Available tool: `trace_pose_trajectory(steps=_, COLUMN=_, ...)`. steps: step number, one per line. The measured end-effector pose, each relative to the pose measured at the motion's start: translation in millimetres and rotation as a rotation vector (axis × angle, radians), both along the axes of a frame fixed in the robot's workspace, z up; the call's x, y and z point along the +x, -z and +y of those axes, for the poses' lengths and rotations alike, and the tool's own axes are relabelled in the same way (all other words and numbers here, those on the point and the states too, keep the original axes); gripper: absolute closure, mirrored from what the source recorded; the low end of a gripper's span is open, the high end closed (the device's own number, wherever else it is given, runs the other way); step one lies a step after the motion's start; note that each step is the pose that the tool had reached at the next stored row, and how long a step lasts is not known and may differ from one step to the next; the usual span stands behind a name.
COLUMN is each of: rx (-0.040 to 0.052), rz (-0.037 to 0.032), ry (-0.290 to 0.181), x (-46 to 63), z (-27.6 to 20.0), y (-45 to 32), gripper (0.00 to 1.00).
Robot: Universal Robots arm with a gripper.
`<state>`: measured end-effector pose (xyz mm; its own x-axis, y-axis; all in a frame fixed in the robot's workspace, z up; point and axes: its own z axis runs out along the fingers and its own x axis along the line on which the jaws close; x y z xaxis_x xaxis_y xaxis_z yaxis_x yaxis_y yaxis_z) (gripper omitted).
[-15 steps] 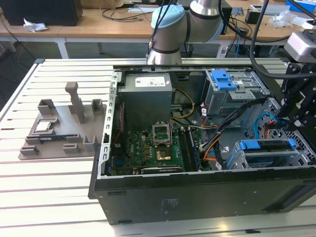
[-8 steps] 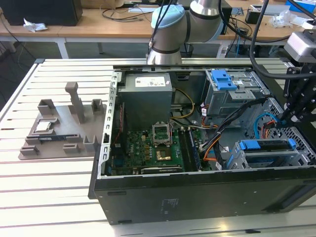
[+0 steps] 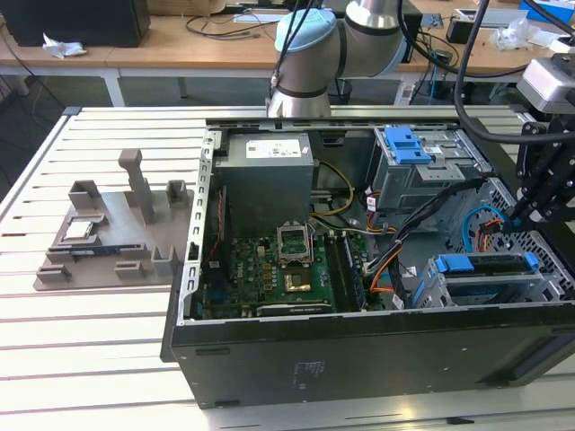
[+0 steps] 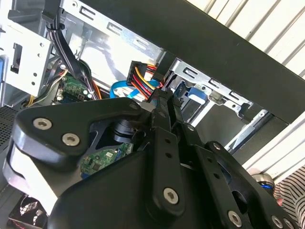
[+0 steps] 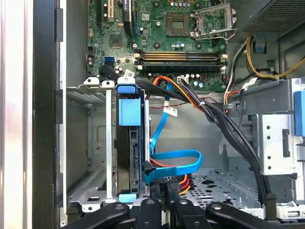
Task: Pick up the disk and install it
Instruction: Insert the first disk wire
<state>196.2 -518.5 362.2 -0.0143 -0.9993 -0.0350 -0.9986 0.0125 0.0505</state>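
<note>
Inside the case (image 3: 359,359), the disk (image 5: 129,143) sits on edge in its bay; the pincer (image 5: 167,202) hovers by the cables (image 5: 171,162), fingers drawn together, and whether they grip anything cannot be told.

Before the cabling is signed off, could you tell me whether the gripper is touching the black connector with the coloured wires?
Not touching. In the second wrist view the gripper tip lies short of the black connector, with a gap visible between them.

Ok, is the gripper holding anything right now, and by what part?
Cannot be told. The gripper sits at the connector with coloured wires, beside the disk, which stands in the drive cage, not in the gripper's hold.
</note>
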Motion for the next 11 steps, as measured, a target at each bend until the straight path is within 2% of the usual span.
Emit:
trace_pose_trajectory(steps=6, rx=-0.0011, rz=0.0000, ry=0.000, x=0.1, z=-0.7, y=0.0, gripper=0.83)
trace_pose_trajectory(steps=11, rx=-0.0011, rz=0.0000, ry=0.000, x=0.0, z=-7.5, y=0.0, gripper=0.83)
